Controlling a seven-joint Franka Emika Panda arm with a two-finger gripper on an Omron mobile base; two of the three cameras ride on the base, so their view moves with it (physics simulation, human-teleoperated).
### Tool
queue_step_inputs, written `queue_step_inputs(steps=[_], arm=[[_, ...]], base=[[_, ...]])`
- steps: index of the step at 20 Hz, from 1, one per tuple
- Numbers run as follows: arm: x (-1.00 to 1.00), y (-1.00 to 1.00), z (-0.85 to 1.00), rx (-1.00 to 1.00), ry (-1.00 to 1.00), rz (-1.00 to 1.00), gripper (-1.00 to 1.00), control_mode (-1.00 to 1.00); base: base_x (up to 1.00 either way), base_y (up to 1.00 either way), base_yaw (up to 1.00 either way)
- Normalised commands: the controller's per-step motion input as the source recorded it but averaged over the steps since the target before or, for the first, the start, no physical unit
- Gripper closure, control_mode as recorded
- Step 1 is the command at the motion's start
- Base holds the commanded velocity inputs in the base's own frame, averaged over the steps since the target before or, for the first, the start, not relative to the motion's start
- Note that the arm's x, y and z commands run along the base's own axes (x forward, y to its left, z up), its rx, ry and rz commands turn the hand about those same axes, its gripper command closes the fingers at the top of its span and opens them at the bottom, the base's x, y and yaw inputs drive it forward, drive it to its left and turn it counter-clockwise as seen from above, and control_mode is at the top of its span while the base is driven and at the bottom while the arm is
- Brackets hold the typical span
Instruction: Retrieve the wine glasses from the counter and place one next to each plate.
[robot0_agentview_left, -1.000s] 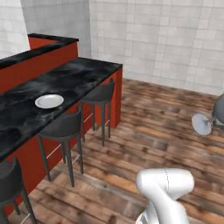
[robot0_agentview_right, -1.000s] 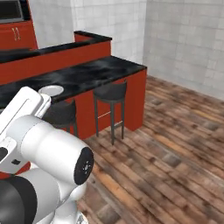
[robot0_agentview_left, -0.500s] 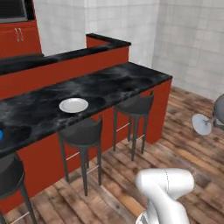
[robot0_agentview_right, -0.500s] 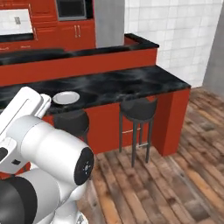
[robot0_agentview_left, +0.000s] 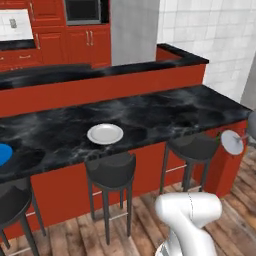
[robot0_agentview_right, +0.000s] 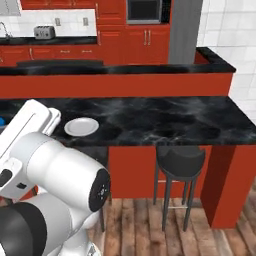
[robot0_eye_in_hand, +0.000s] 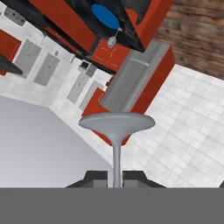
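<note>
My gripper (robot0_eye_in_hand: 117, 178) is shut on the thin stem of a wine glass (robot0_eye_in_hand: 117, 122), whose round foot points away from the hand. In the left base view that glass's foot (robot0_agentview_left: 232, 141) hangs in the air off the right end of the counter (robot0_agentview_left: 165, 117). The white plate (robot0_agentview_left: 105, 133) lies on the black counter near its front edge, also seen as the white plate (robot0_agentview_right: 81, 126). A blue plate (robot0_agentview_left: 3, 153) sits at the far left. In the hand view a second small wine glass (robot0_eye_in_hand: 112, 40) stands beside the blue plate (robot0_eye_in_hand: 105, 15).
Dark round stools (robot0_agentview_left: 111, 170) (robot0_agentview_left: 194, 146) (robot0_agentview_right: 180, 159) stand under the counter's front edge. A raised red ledge (robot0_agentview_right: 115, 82) runs behind the worktop. Red wall cabinets and an oven (robot0_agentview_right: 144, 10) fill the back. Wooden floor lies before the stools.
The whole picture has shifted: the base has moved, and the counter now lies square across the front and closer. The wine glass stays in the shut gripper.
</note>
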Motion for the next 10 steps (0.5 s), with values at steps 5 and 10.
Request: queue_step_inputs(steps=[5, 10], arm=[[0.00, 0.00, 0.00, 0.00, 0.00, 0.00, 1.00, 1.00], [0.00, 0.00, 0.00, 0.00, 0.00, 0.00, 1.00, 1.00]], base=[[0.44, -0.14, 0.39], [0.43, 0.02, 0.19]])
